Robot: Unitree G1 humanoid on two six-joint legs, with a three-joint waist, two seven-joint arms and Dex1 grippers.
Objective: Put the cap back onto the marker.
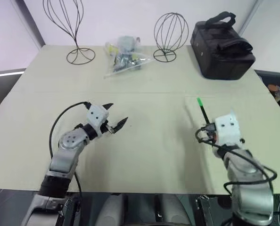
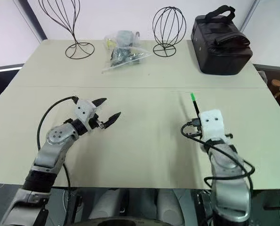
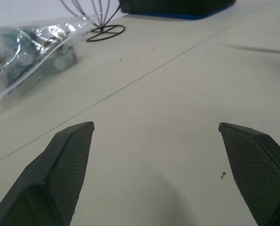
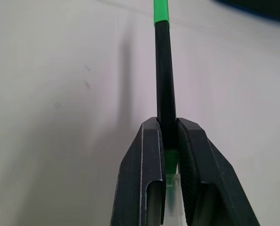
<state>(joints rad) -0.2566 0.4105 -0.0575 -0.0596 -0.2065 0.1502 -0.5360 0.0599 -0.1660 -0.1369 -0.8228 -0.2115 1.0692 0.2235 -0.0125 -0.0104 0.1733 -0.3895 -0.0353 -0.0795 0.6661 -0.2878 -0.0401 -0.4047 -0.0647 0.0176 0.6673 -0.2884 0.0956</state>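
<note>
My right gripper (image 4: 167, 121) is shut on the marker (image 4: 164, 70), a thin black stick that points away from me over the table's right half (image 1: 203, 113). The marker's far end (image 1: 199, 100) is bright green. A second bit of green shows between the fingers at the held end. My left gripper (image 1: 119, 112) hovers over the table's left half, well apart from the marker. It is open, its two black fingers (image 3: 69, 160) spread wide with nothing between them.
At the back of the cream table (image 1: 149, 155) stand two black wire stands (image 1: 80, 56) (image 1: 164, 55). A clear plastic bag of small items (image 1: 123, 59) lies between them. A black bag (image 1: 222, 44) sits at the back right. The table's front edge runs just below both arms.
</note>
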